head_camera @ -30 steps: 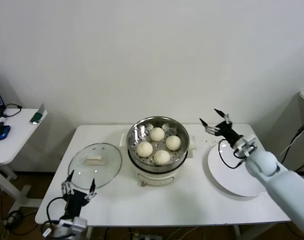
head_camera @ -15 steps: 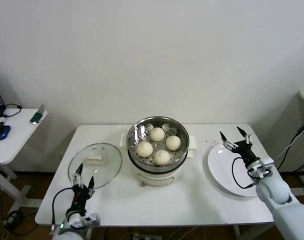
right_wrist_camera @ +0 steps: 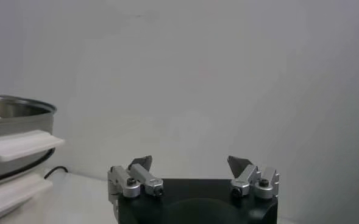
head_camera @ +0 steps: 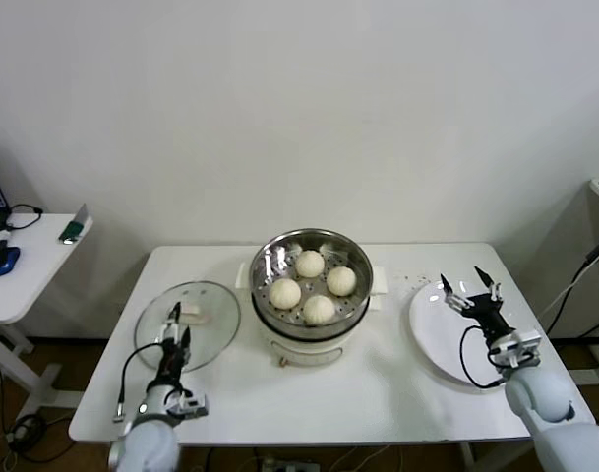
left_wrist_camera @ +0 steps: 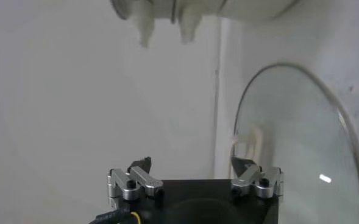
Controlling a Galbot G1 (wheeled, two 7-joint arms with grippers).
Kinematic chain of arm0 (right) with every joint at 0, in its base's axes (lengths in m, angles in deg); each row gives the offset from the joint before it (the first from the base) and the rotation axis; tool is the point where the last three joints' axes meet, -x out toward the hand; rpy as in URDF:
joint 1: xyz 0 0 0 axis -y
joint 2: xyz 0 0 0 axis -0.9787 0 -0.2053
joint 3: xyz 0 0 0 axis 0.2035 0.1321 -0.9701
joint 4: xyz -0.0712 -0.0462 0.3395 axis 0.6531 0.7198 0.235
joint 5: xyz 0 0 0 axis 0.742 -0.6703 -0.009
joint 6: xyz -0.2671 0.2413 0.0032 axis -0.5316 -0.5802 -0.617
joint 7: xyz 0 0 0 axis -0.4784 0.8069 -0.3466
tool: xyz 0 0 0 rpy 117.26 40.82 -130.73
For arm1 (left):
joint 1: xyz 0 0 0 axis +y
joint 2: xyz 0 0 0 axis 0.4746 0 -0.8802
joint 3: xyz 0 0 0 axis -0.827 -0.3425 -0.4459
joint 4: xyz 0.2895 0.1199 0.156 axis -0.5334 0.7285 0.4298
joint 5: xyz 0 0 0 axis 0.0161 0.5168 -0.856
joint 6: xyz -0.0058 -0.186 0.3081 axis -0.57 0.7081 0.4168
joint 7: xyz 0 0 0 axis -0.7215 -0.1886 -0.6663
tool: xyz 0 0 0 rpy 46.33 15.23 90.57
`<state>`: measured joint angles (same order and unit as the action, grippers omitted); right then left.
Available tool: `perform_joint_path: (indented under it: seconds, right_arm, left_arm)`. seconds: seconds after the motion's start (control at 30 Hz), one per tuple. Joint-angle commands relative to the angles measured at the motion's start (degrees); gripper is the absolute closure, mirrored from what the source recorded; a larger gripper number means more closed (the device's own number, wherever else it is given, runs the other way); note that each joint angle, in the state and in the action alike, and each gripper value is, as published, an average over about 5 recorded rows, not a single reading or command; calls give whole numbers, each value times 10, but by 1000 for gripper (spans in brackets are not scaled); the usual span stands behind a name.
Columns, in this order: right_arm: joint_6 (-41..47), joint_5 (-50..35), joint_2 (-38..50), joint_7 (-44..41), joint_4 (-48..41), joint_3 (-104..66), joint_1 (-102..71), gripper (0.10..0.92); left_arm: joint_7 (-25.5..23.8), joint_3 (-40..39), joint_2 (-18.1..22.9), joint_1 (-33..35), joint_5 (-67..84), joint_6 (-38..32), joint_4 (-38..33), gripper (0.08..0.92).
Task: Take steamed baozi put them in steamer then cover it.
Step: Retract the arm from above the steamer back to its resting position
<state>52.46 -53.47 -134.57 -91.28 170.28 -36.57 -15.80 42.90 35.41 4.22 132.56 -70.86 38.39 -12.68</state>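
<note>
Four cream-white baozi lie on the perforated tray inside the shiny steel steamer at the table's middle. The clear glass cover with its cream bar handle lies flat on the table left of the steamer; it also shows in the left wrist view. My left gripper is open and empty, over the cover's near edge, close to the handle. My right gripper is open and empty above the white plate at the right.
A white side table with a blue mouse stands at the far left. The steamer's white base shows in the right wrist view. A cable loops over the plate.
My left gripper has come down and moved forward from the table's front edge to the cover's near rim. My right gripper has drawn back from beside the steamer to over the plate.
</note>
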Motion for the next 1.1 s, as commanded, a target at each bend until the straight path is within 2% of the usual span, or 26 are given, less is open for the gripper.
perform_joint_path:
  seconds: [0.03, 0.4, 0.9, 1.0, 1.1]
  right_arm:
    - [0, 22, -13, 1, -2, -13, -14, 203]
    - [-1, 38, -18, -12, -13, -13, -8, 203]
    - [-2, 54, -29, -22, -19, -11, -8, 203]
    - [-3, 57, -31, -23, -22, -11, -8, 203]
    - [-4, 60, -34, -24, -24, -12, -8, 203]
  left_arm:
    - [13, -6, -7, -86, -49, -8, 118, 177]
    - [34, -14, 1, -133, -50, -12, 171, 177]
    - [32, -23, -2, -172, -51, -17, 208, 183]
    - [31, -22, -2, -172, -52, -18, 211, 230]
    - [30, -21, -1, -171, -52, -21, 216, 313]
